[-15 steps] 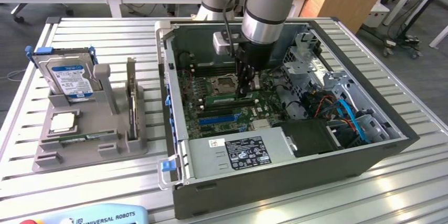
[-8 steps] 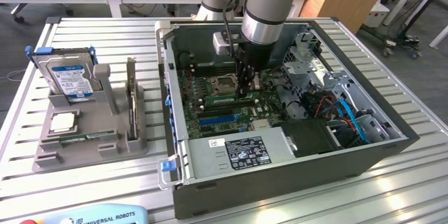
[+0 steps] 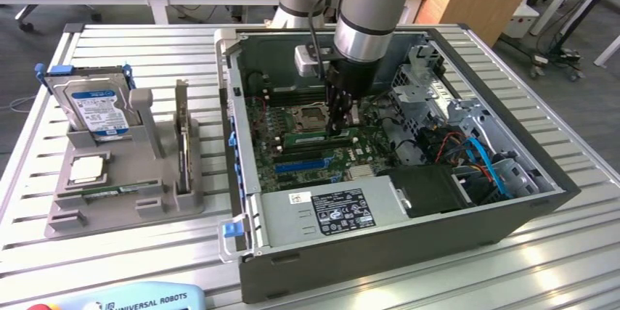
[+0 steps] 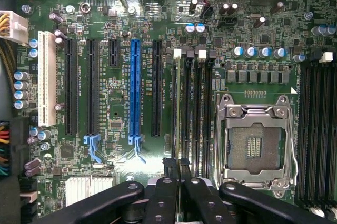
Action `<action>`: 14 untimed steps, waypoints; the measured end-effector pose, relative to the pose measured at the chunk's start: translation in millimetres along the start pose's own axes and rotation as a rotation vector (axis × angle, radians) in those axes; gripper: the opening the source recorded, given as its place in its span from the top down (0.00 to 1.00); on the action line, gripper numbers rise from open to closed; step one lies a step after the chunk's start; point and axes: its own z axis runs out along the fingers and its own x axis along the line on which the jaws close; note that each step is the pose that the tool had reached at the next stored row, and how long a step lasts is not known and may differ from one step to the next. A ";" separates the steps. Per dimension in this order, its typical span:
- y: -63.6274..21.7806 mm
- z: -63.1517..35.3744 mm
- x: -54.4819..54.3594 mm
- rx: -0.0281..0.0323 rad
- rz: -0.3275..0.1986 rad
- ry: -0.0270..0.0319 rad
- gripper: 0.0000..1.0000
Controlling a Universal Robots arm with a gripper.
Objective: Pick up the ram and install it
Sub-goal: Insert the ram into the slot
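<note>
The open computer case [image 3: 254, 248] lies on the slatted table, and my arm reaches down into it. My gripper [image 3: 339, 130] is low over the motherboard beside the processor socket [image 3: 312, 115]. It is shut on the ram [image 3: 308, 138], a thin green stick standing on edge along the memory slots. In the wrist view my gripper [image 4: 178, 167] has its black fingers [image 4: 171, 167] pressed close together, directly over the memory slots [image 4: 192, 113] next to the empty socket [image 4: 257, 140]. A second, similar stick [image 3: 112, 192] lies flat in the grey holder at the exterior view's left.
The grey holder [image 3: 126, 212] also carries a silver-and-blue hard drive [image 3: 97, 110] and a square silver processor chip [image 3: 86, 169]. Inside the case are the power supply [image 3: 335, 212], a drive cage [image 3: 426, 85], loose cables [image 3: 475, 157] and a blue expansion slot [image 4: 135, 92].
</note>
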 end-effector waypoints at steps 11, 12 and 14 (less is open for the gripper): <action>0.0 1.8 0.7 0.0001 0.000 -0.0002 0.88; 0.0 1.8 0.7 0.0000 0.000 -0.0001 0.88; -0.1 1.8 0.7 0.0001 0.000 -0.0001 0.88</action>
